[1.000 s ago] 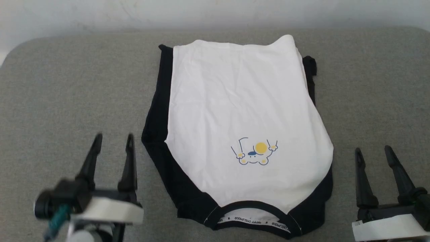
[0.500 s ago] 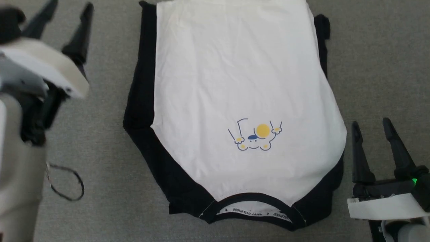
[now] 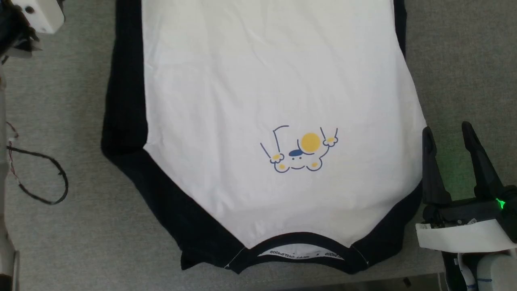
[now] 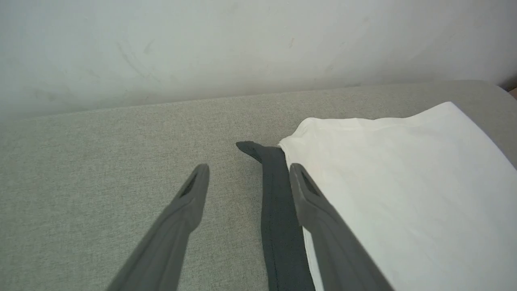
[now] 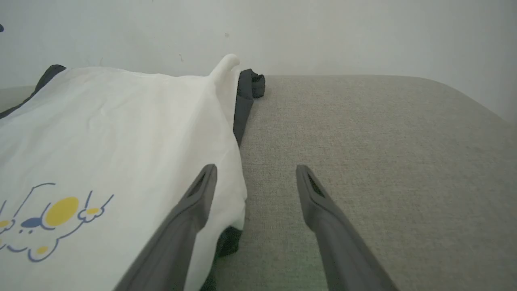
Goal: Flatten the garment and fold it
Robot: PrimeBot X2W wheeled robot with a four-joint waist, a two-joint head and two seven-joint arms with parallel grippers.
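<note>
Right tool (image 3: 446, 131), two long dark fingers on a white-banded wrist, sits at the lower right of the head view with its jaws spread wide and nothing between them, a green light (image 3: 501, 204) glowing on its base. Its wrist view shows one finger drawn over the white edge of the small white T-shirt (image 3: 262, 81) with black sleeves and collar, the other over the bare grey woven-cloth tabletop (image 3: 464, 60); whether the first one touches cloth cannot be told. The left tool (image 4: 248, 167) is likewise wide open and empty in its own view, near the shirt's far corner, one finger overlapping a black sleeve strip. In the head view only that arm's pale wrist housing (image 3: 38, 16) shows, cut off at the upper left, with a thin black cable loop (image 3: 40, 182) below it. The T-shirt lies flat at centre frame, collar at the bottom, hem cut off by the top edge, the yellow-and-blue cartoon print (image 3: 299, 149) upside down. The neck-band lettering is too small to read.
</note>
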